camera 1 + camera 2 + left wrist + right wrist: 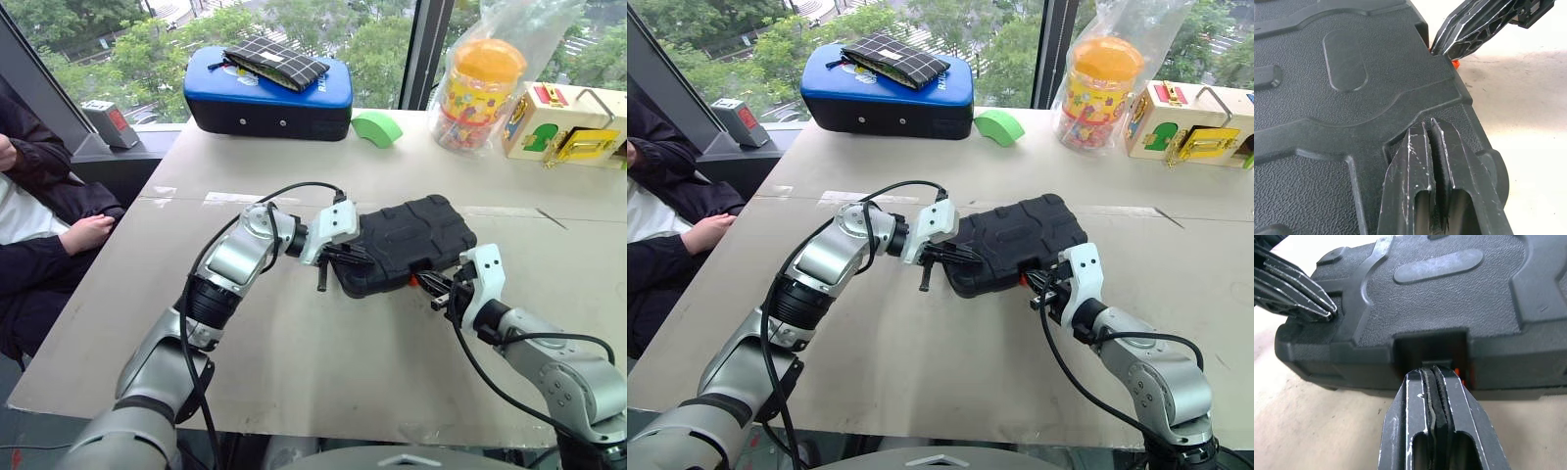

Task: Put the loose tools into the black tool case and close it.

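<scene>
The black tool case (407,243) lies with its lid down on the grey tabletop (323,362), near the middle, between the two arms. No loose tools lie on the table around it; the contents are hidden by the lid, so whether every tool sits in its recess cannot be confirmed.

The left gripper (341,257) has its two fingers pressed together with nothing between them. The tips rest on the lid at the case's left corner. This placement appears intended to pin the lid and keep the case from sliding while the other arm works the front.

The right gripper (1434,374) is likewise clenched on nothing. Its fingertips point into the notch in the front edge of the case, where the orange latch (1463,375) sits. The closed fingers serve as a single pusher, better suited than spread fingers to pressing a small latch home. In my judgement the step in hand is fastening the latch.

Only a sliver of orange shows beside the right fingertips, so the latch position, engaged or free, is hard to make out. The seam between lid and base appears closed along the visible front.

At the table's far edge stand a blue-topped case (266,93), a green block (377,127) and a bagged orange-lidded jar (482,83). A person's hand (88,233) rests at the left edge.
</scene>
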Motion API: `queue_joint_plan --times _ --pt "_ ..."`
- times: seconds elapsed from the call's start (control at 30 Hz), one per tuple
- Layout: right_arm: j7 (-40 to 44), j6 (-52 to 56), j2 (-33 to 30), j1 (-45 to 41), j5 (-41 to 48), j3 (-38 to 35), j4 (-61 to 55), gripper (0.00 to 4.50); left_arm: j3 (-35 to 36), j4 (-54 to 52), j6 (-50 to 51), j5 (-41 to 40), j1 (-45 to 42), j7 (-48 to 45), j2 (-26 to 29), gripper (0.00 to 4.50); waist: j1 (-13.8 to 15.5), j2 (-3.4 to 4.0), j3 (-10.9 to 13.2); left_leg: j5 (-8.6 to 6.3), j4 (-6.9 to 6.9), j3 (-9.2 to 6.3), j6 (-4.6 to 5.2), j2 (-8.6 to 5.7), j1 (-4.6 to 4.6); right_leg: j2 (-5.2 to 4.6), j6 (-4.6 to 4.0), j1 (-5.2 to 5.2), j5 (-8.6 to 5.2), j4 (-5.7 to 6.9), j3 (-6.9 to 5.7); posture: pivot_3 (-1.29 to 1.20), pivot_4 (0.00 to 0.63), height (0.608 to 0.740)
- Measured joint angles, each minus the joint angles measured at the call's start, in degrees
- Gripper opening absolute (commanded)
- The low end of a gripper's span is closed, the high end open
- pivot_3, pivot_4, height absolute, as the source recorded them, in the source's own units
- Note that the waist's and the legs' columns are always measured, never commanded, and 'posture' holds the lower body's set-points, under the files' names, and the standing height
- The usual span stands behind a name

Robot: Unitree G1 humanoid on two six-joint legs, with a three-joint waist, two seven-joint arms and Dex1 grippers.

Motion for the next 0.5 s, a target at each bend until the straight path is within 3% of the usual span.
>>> queue_joint_plan --times 0.2,0.5 --pt "1.7 -1.3 2.2 0.1 8.5 -4.9 -4.8 0.00 0.1 -0.8 1.1 0.0 0.1 0.1 0.2 0.15 0.0 0.06 0.1 0.00 -0.05 -0.04 0.00 0.01 -0.03 0.00 -0.01 -0.01 0.00 -0.03 -0.04 0.00 0.150 0.740" --pt "-0.2 4.3 -7.9 7.9 8.8 -5.0 -8.0 0.00 0.1 -1.7 1.9 0.0 0.3 0.1 0.2 0.15 0.1 0.07 0.1 0.00 -0.10 -0.07 0.00 0.00 -0.07 -0.05 0.00 0.00 -0.01 -0.15 -0.09 0.00 0.150 0.740"
